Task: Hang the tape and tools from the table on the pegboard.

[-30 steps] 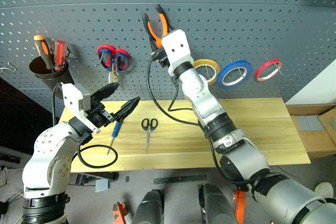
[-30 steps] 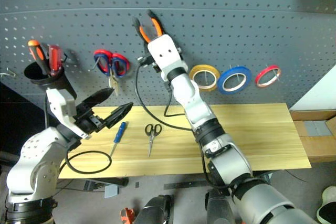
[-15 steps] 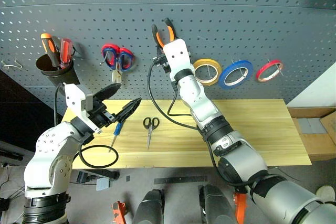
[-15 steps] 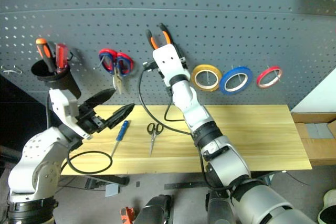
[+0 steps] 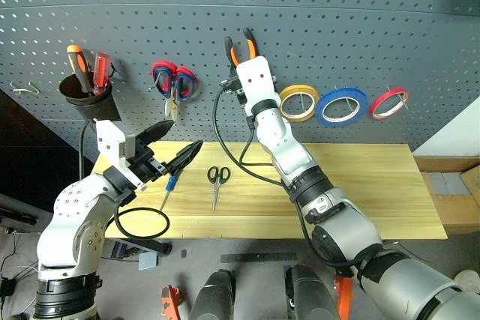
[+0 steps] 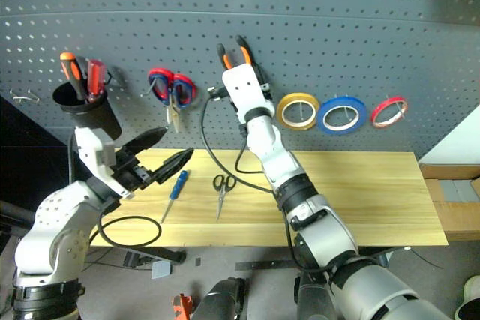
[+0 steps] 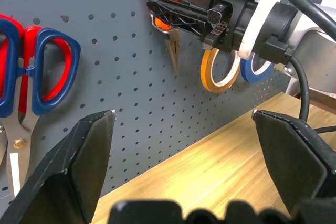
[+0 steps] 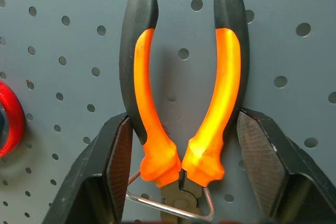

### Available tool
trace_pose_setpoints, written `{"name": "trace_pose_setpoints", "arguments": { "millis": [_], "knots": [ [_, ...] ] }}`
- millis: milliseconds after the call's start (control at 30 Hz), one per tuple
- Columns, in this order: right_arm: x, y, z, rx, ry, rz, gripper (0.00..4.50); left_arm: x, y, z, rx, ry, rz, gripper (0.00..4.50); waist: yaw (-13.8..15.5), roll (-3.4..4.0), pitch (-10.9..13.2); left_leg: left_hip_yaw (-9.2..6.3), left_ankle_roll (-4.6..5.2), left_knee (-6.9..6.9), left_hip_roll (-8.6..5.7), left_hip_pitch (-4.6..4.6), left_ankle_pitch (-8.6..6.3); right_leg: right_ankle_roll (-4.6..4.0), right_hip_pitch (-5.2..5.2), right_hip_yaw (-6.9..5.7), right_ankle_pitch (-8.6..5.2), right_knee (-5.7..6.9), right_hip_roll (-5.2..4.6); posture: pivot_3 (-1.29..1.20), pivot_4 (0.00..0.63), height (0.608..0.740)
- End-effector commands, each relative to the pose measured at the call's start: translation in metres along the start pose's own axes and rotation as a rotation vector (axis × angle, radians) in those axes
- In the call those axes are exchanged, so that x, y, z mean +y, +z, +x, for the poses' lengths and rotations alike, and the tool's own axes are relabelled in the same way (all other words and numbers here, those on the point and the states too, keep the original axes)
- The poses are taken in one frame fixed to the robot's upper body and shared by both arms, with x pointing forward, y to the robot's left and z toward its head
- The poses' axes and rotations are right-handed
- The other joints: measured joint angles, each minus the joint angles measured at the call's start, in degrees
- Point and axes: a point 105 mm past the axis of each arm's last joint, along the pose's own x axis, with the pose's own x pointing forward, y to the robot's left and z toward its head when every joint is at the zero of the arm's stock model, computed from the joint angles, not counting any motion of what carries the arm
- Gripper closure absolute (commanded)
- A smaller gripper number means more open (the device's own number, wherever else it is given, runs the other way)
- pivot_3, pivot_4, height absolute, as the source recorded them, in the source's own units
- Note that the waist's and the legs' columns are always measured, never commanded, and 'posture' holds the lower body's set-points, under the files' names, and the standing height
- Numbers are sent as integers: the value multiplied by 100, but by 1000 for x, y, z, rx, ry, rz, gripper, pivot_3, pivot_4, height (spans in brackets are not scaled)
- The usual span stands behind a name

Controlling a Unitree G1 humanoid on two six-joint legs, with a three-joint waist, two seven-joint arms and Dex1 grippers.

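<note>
Hanging on the pegboard (image 5: 420, 28), the pliers (image 8: 181, 98) sat handles-up over a wire hook (image 8: 173, 211), nose pointing straight down, so their long axis ran vertical against the panel. Right claw (image 8: 181, 156) stood around them, its two fingers flanking the handles on either side; the left pad seemed to touch the left handle, the right pad sat just beside the other, so the grip looked loosened rather than tight, though I could not be sure it was fully free. My read: the pliers were resting on the hook and the next move was to back the claw away from the panel. Blue tape (image 5: 341, 106) hung already, between a yellow roll (image 5: 298, 102) and a red roll (image 5: 388, 102). Small scissors (image 5: 217, 182) and blue-handled screwdriver (image 5: 169, 189) lay on the bench (image 5: 360, 192), both lengthwise front-to-back, well apart from the right claw. Left claw (image 5: 174, 148) hovered wide open and empty, just above the screwdriver handle, plainly the nearer arm for it. Open bench lay to the right; a black cable loop (image 5: 139, 224) crowded the screwdriver's tip near the front edge.
</note>
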Motion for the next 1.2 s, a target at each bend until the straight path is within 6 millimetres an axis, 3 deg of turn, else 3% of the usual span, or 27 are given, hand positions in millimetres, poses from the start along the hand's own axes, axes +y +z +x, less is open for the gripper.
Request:
{"name": "trace_pose_setpoints", "arguments": {
  "millis": [33, 100, 267, 533, 900, 1000, 1067, 1200],
  "knots": [
    [-4, 2, -3, -1, -33, 67, 711, -1, 11, 2, -34, -15, 45, 0, -9, 0, 0, 1, 0, 0, 0, 1, 0, 0, 0, 1, 0, 0, 0, 89, 184, 740],
    [-5, 0, -4, 11, -41, 46, 49, -1, 11, 3, -36, -16, 42, 0, -25, 0, 0, 3, 0, 0, 0, 1, 0, 0, -1, 2, 0, 0, 0, 88, 185, 740],
    [-4, 5, -11, 1, -34, 38, 49, 1, 10, 5, -39, -11, 39, 0, -26, 0, 0, 2, -3, -2, 5, 3, 2, -4, -1, 2, 2, 0, 4, 75, 184, 740],
    [-21, 46, -35, -103, -8, 81, 49, 9, 7, 4, -34, 55, 49, 0, -29, 0, 0, 5, -4, -9, 6, -4, 1, -3, -8, 5, 2, -15, 5, 73, 187, 740],
    [-12, 80, -63, -178, 145, 242, 49, 10, -1, 4, -19, 96, 18, 0, -39, 1, 0, 20, 10, -9, 56, -1, -10, -12, -8, 5, 7, -16, 48, 62, 193, 740],
    [2, 89, -83, -190, 390, 350, 49, 10, -19, 0, 76, 131, -21, 0, -44, 1, 0, 21, 9, -8, 67, -1, -12, -17, -8, 5, 10, -20, 62, 53, 200, 740],
    [13, 84, -104, -145, 587, 378, 49, 9, -38, -6, 176, 154, -48, 0, -47, 2, 1, 21, 9, -10, 74, 3, -15, -19, -4, 6, 10, -26, 69, 50, 202, 740],
    [14, 47, -127, 55, 716, 344, 49, 11, -72, -18, 362, 236, -93, 0, -41, 2, 1, 18, 11, -9, 75, 5, -17, -19, 5, 4, 10, -35, 72, 40, 209, 740]
  ]
}}
